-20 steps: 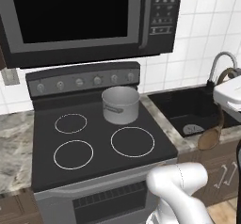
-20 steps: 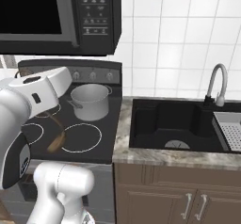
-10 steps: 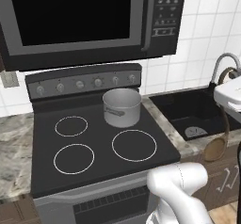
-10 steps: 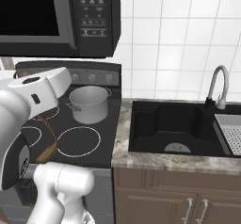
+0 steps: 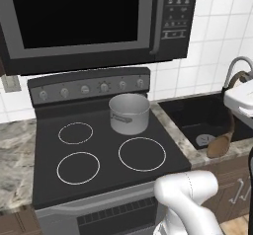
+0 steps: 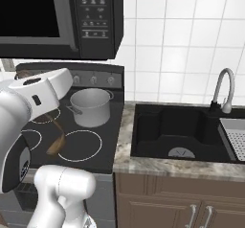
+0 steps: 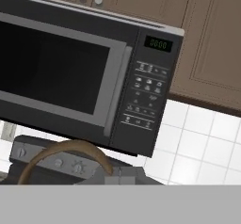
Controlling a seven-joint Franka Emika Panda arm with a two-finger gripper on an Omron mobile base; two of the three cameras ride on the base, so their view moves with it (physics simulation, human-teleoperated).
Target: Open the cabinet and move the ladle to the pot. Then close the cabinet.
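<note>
Claw [image 7: 113, 173] clamped on ladle [image 5: 221, 144], hanging over surface [image 5: 195, 156] edge between stove [image 5: 99, 155] and sink [image 5: 207, 120]; pot [image 5: 129, 113] well apart on rear burner.

Grey pot [image 5: 129, 113], brown ladle [image 5: 220, 142], black microwave [image 5: 89, 21], dark brown cabinet [image 7: 207, 39], white tiles [image 6: 177, 54].

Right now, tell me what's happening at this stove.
The robot arm is carrying the ladle, which hangs bowl-down from its handle beside the stove, at the sink's front edge. The gripper is shut on the handle, whose curve shows in the hand view. The pot sits on the back right burner of the stove, with nothing visible inside it. The ladle has not reached the pot yet.
</note>
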